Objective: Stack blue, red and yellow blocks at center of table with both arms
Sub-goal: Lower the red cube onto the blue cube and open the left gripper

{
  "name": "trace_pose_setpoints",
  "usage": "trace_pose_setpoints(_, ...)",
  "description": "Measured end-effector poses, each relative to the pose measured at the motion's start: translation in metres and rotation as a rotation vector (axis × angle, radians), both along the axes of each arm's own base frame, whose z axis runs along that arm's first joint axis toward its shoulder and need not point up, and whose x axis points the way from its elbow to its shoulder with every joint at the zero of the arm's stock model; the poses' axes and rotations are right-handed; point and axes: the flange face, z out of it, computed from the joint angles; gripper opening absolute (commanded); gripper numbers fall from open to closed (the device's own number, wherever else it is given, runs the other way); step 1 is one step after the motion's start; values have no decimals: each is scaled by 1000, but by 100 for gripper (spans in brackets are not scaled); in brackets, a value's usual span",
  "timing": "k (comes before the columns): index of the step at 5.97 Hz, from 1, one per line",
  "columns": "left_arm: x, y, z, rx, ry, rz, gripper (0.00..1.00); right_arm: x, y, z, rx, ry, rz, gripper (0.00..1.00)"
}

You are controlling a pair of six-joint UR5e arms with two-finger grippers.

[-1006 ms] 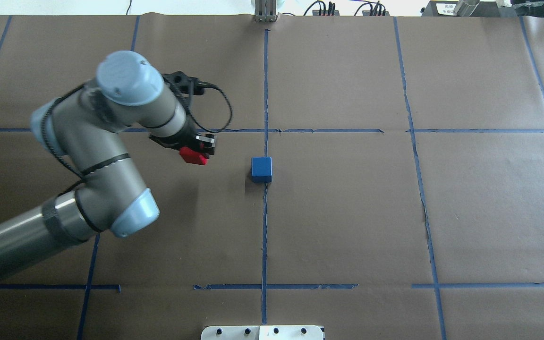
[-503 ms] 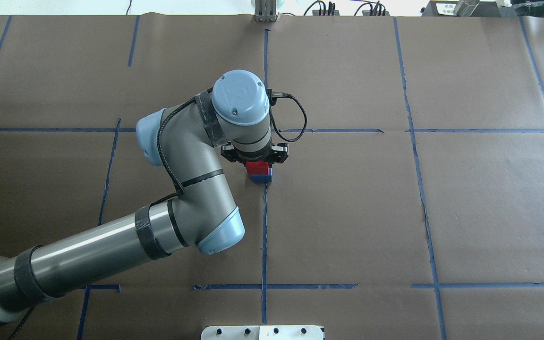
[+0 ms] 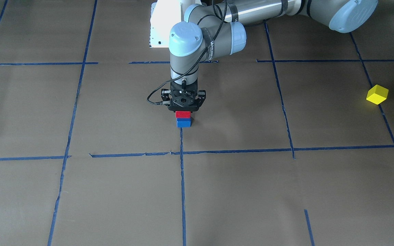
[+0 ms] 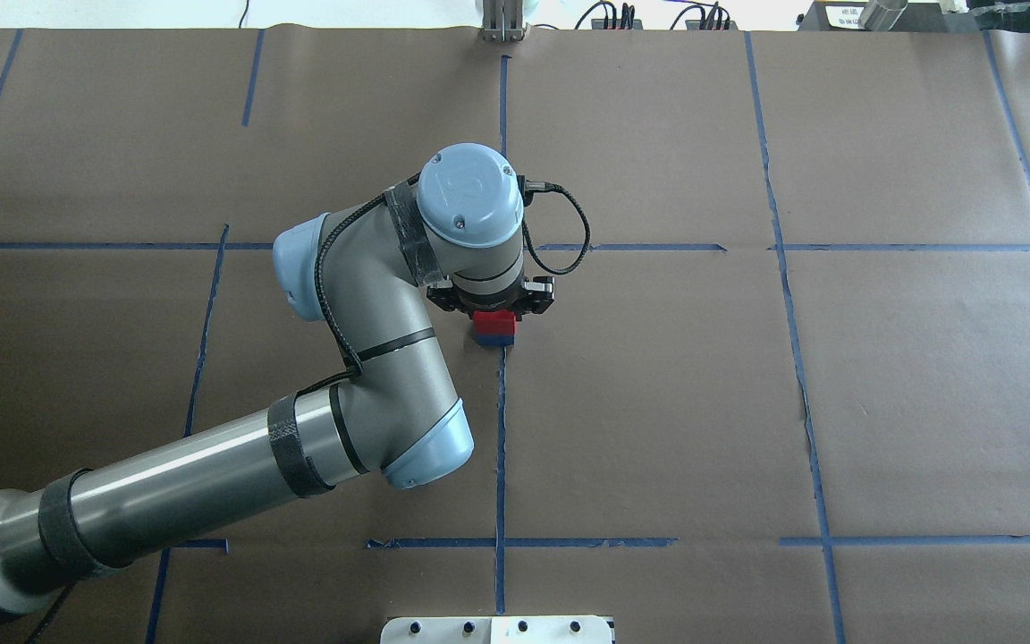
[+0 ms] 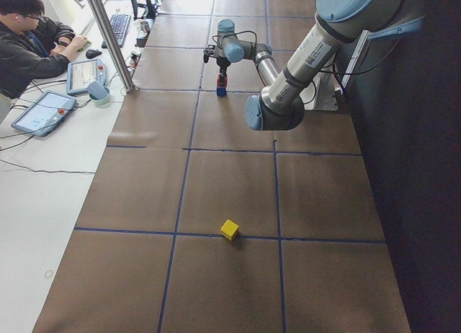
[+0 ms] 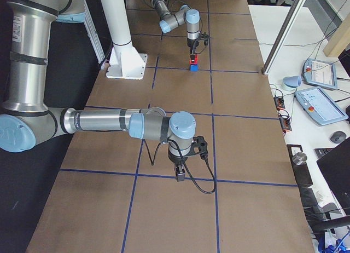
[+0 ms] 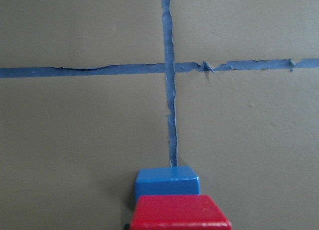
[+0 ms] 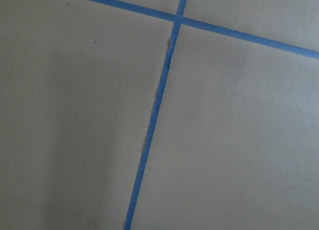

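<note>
Red block (image 3: 183,114) is held just above blue block (image 3: 183,123), left gripper (image 3: 183,112) clamped round it; right gripper (image 6: 179,175), can't tell its grip.

Red block (image 3: 183,114), blue block (image 3: 183,123), yellow block (image 3: 377,94), brown table (image 3: 115,191), blue tape (image 3: 182,184).

Small red block (image 3: 183,114) hovers just over blue block (image 3: 183,123). Edges don't quite line up and faces don't touch yet, as far as I can see from my feeds. Left gripper (image 3: 183,113) clamped on red one from above. Blue block rests flat on brown paper at table centre, on a blue tape line. Yellow cube (image 3: 377,94) lies alone, well apart from other two, out on robot's left side — turned cornerwise to tape grid, just beside a tape line.
</note>
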Motion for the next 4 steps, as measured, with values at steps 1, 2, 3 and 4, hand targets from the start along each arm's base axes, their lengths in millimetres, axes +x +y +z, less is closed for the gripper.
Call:
trace_pose_setpoints(1,1,0,2,-3,-4,0,9,0,0,0,0,-1,0,100)
trace_pose_setpoints(2,2,-1,2,-6,-4,-3,11,0,0,0,1,-1,0,100)
trace_pose_setpoints(3,2,-1,2,-11,-3,-8,19,0,0,0,1,-1,0,100)
trace_pose_setpoints(4,2,-1,1,-13,-2,-11,20,0,0,0,1,0,0,100)
